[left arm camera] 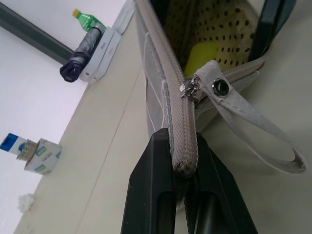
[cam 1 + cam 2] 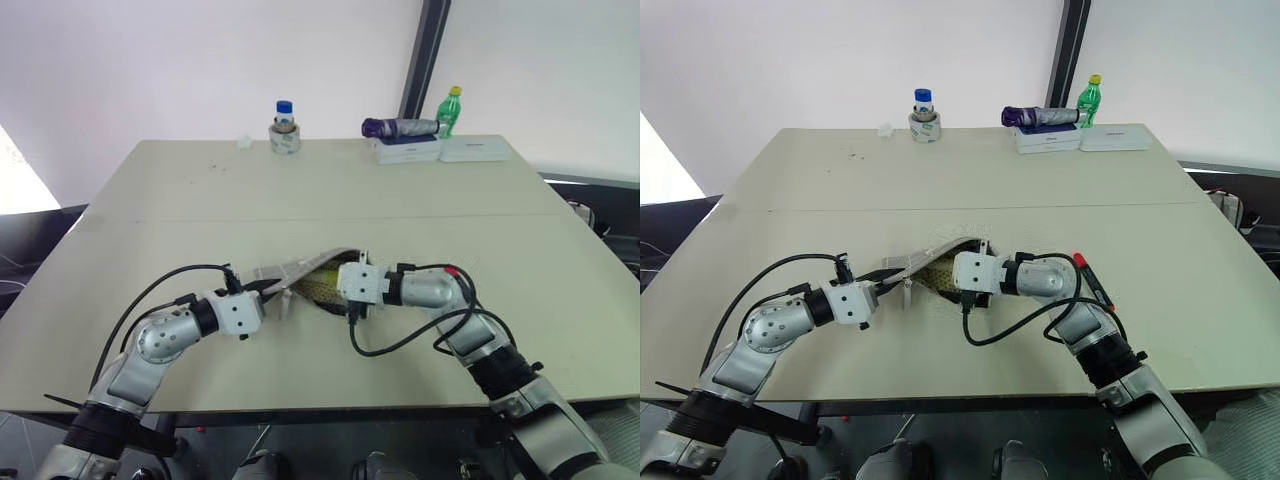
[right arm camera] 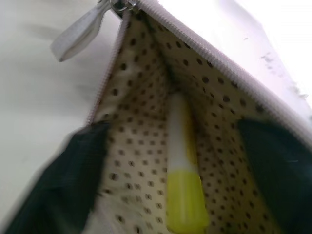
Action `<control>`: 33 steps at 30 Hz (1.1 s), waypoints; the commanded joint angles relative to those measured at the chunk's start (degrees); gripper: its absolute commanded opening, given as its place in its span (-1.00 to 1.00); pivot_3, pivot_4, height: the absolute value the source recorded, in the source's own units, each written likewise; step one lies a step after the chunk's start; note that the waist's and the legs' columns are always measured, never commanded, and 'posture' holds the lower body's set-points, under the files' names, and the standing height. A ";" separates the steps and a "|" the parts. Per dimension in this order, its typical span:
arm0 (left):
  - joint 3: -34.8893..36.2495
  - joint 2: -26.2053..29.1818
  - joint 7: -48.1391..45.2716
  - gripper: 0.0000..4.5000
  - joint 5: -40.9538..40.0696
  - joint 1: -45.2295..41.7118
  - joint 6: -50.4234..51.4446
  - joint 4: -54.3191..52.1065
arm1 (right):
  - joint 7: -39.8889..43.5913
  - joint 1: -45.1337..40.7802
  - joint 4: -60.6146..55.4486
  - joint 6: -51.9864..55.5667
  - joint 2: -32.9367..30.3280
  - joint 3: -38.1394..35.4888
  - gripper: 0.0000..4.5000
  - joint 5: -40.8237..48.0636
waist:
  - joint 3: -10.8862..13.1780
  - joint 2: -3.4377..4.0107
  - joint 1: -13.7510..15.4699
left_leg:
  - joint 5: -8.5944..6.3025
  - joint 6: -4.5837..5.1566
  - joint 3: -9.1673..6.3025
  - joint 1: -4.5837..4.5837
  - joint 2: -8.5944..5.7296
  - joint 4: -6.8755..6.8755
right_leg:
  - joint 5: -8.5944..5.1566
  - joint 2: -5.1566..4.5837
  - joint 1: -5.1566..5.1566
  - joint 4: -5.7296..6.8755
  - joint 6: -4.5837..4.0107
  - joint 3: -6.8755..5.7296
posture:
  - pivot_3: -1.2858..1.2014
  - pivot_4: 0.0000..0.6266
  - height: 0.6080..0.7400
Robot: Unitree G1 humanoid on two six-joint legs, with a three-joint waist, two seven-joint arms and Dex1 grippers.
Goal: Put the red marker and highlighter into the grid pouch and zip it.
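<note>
Left gripper [image 1: 185, 195] is pinching the zipper end of the grid pouch [image 2: 300, 272], fingers [image 1: 151, 195] pressed tight on the fabric tail just behind the zipper slider [image 1: 190, 90], holding that end lifted off the table [image 2: 300, 190]. The pouch is sitting mid-table between the two arms, mouth gaping toward the right arm, its grey pull strap [image 1: 263, 141] hanging loose beside the slider. Right gripper [image 3: 180, 195] is sitting in the pouch mouth with its black fingers [image 3: 63, 190] spread wide apart, one against each side of the dotted cream lining, gripping nothing. The highlighter [image 3: 183, 195] is lying inside the pouch along the bottom fold, between those spread fingers, yellow cap end nearest the right wrist camera. The red marker [image 2: 1092, 280] is lying on the table just behind the right forearm, outside the pouch, red end showing. Zipper is open. At the far table edge, well apart: a small bottle with blue cap [image 2: 285, 125], a green bottle [image 2: 450, 110], a folded umbrella [image 2: 400, 128] on white boxes [image 2: 440, 150].
</note>
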 commanded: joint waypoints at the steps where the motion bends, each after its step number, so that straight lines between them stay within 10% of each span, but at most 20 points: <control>1: 1.75 0.51 0.57 -1.00 -1.06 0.33 -0.27 -2.08 | 3.81 5.41 -7.54 2.51 -3.04 -5.37 0.99 7.74 | 0.01 -0.02 0.01 | 0.00 0.01 -0.01 0.00 -0.01 0.00 | 0.00 -0.01 0.01 -0.02 0.00 0.00 | 0.03 -0.52 1.00; 11: 2.53 0.92 1.87 -1.00 -0.23 1.19 -0.54 -1.61 | -2.29 20.38 -20.33 19.16 -3.05 -26.02 0.99 29.34 | 0.01 -0.05 -0.15 | -0.21 0.34 -0.15 0.07 0.04 0.01 | 0.01 0.03 0.07 0.01 -0.02 -0.01 | 0.03 -0.52 1.00; 19: 1.26 -0.24 2.84 -1.00 1.26 -1.17 -2.49 2.19 | -25.17 37.57 -24.70 11.91 8.24 -32.46 0.99 17.15 | 0.02 -0.03 0.21 | -0.24 0.38 -0.11 0.05 -0.01 0.03 | 0.00 -0.01 0.07 0.00 -0.01 -0.01 | 0.03 -0.52 1.00; 33: 0.06 -0.78 3.12 -1.00 2.59 -2.81 -4.54 4.93 | -35.06 30.48 -16.93 27.29 5.15 -36.29 0.99 12.71 | 0.01 -0.04 -0.25 | -0.22 0.36 -0.12 0.07 -0.02 0.04 | 0.00 0.02 0.08 0.00 -0.02 0.05 | 0.03 -0.52 1.00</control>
